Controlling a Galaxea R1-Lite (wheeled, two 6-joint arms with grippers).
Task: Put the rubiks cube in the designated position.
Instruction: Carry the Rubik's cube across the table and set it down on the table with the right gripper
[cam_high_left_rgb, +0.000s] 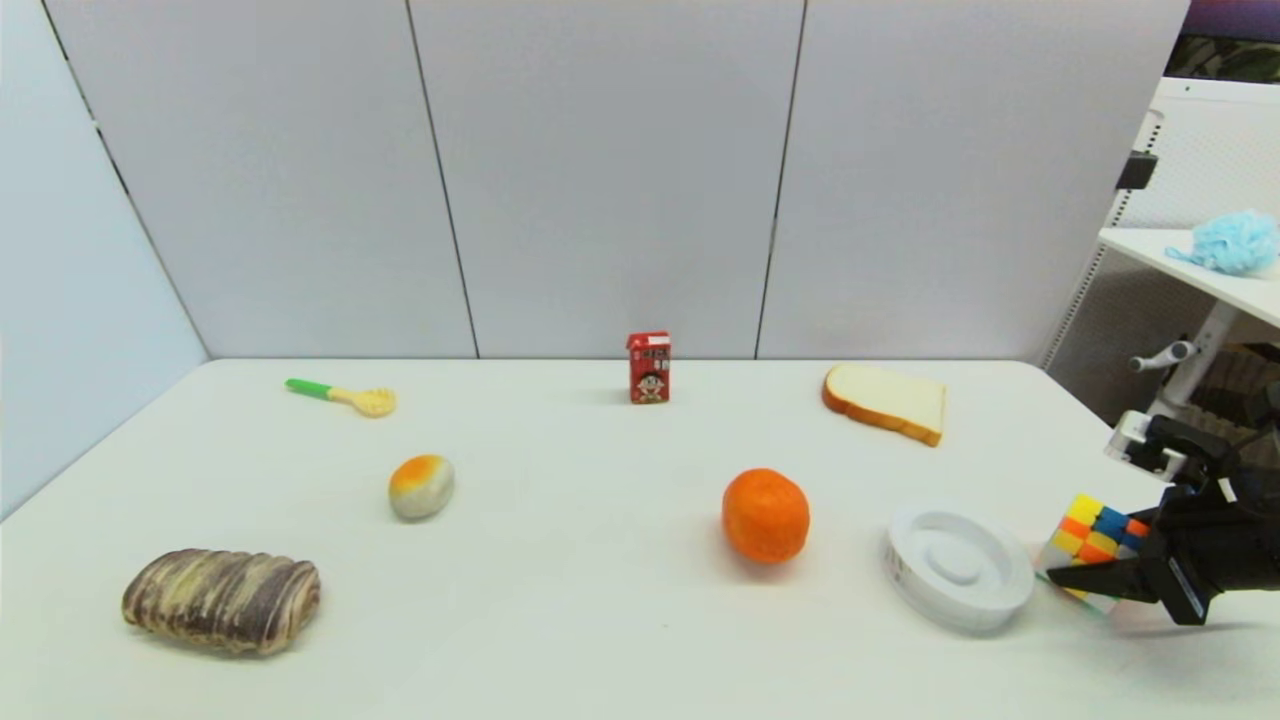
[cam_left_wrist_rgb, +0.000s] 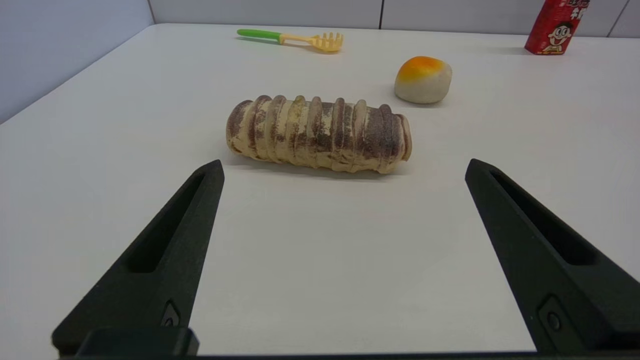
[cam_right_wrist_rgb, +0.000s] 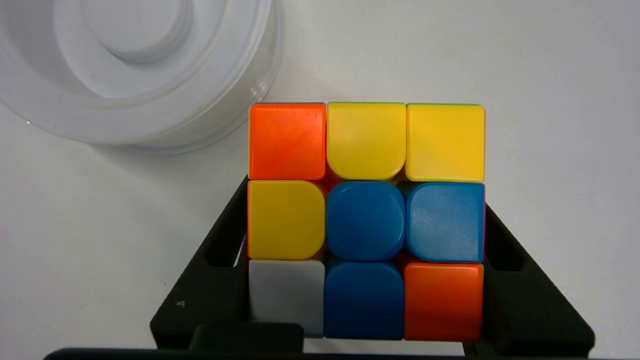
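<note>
- The right gripper (cam_high_left_rgb: 1085, 580) sits low at the worktop's (cam_high_left_rgb: 600, 620) right edge, its fingers (cam_right_wrist_rgb: 210, 280) clamped on either side of the cube (cam_high_left_rgb: 1092, 541).
- The cube fills the gap between those fingers, a face of yellow, orange, blue and white tiles towards the wrist; whether it rests on the worktop or hangs just above it I cannot tell.
- Just past the fingertips, beside the cube, lies a white round dish (cam_high_left_rgb: 958, 567).
- The left gripper (cam_left_wrist_rgb: 342, 172) hovers over the worktop's left side with fingers (cam_left_wrist_rgb: 165, 260) spread wide and nothing between them.
- Ahead of those fingertips lies a striped bread roll (cam_left_wrist_rgb: 319, 133), with a bun (cam_left_wrist_rgb: 423, 80) and a fork (cam_left_wrist_rgb: 295, 39) farther out.
</note>
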